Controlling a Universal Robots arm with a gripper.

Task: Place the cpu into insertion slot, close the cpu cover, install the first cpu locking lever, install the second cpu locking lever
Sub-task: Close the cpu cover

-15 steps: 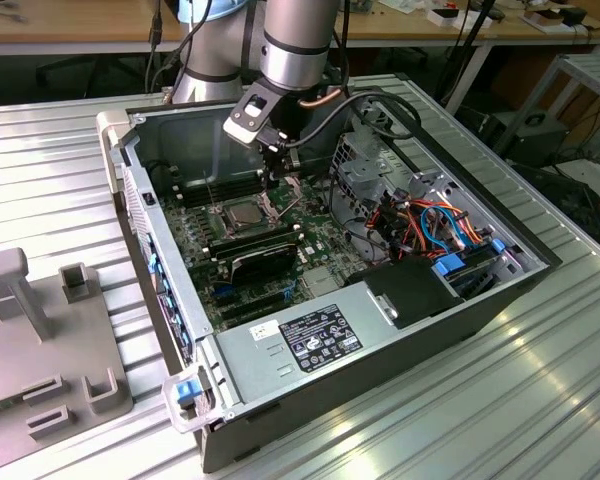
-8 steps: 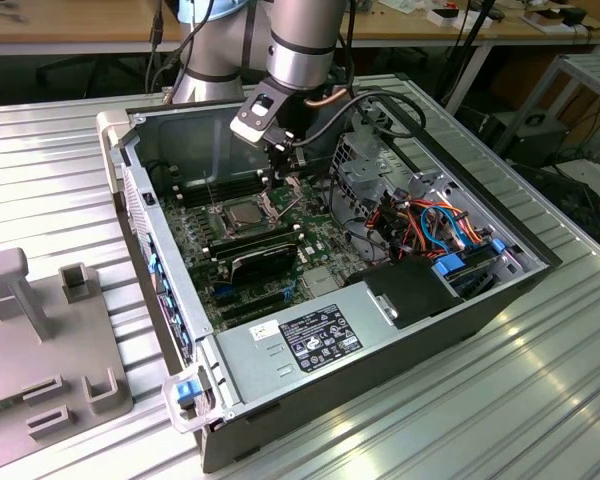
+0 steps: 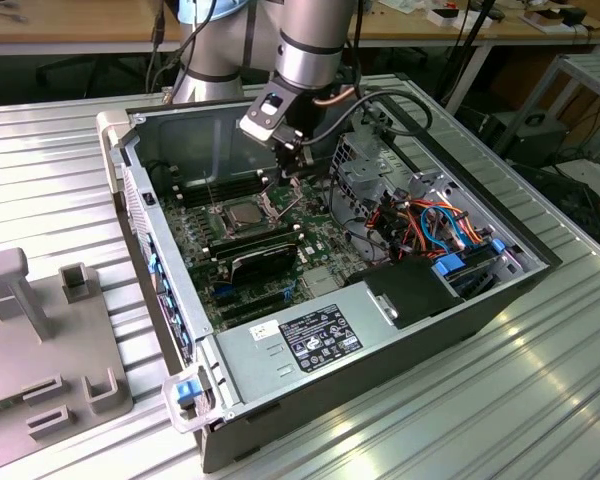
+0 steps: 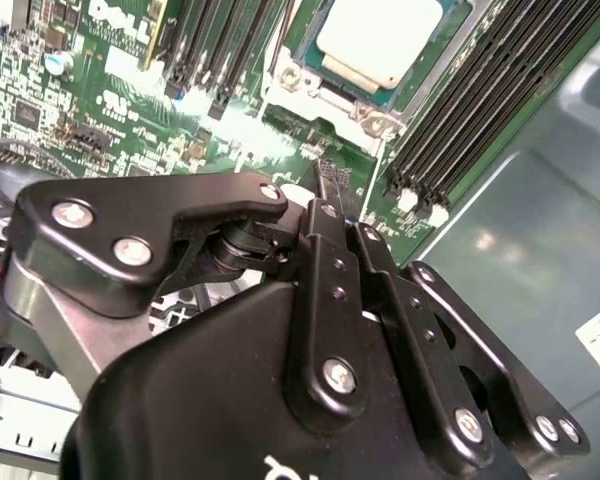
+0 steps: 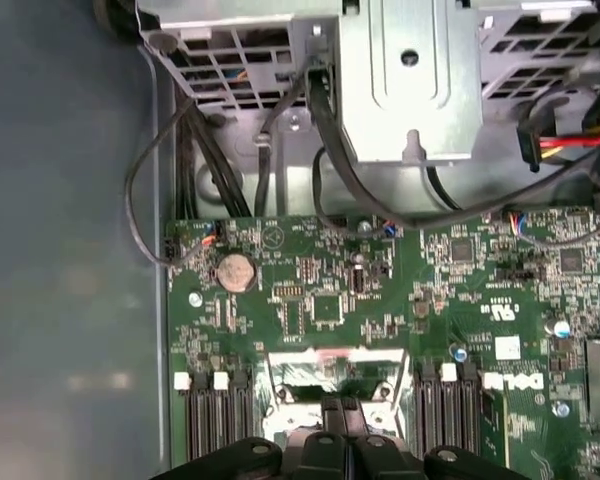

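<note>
So, exterior view, cpu: the cpu (image 3: 242,212) lies flat in the insertion slot (image 3: 222,210) on the green board (image 3: 320,238), deep in the open computer case (image 3: 400,378).
Exterior view, gripper: the gripper (image 3: 298,172) hangs low over the board, just beside the slot on the exterior view's right. It is probably that close so it can work on the parts round the slot.
Exterior view, extra: this view gives the whole case and the arm above it.
Second wrist view, cpu: the cpu (image 4: 380,40) shows its shiny grey top, sitting square inside the slot's metal rim (image 4: 320,95).
Second wrist view, jaws: the gripper (image 4: 330,185) looks pinched together, with nothing seen between the black fingers.
Second wrist view, cover: it is hard to tell if the cover is down.
First wrist view, gripper: the gripper (image 5: 342,405) points at the slot's edge.
First wrist view, extra: a round battery (image 5: 234,270) and a metal cage (image 5: 410,70) lie farther off.
</note>
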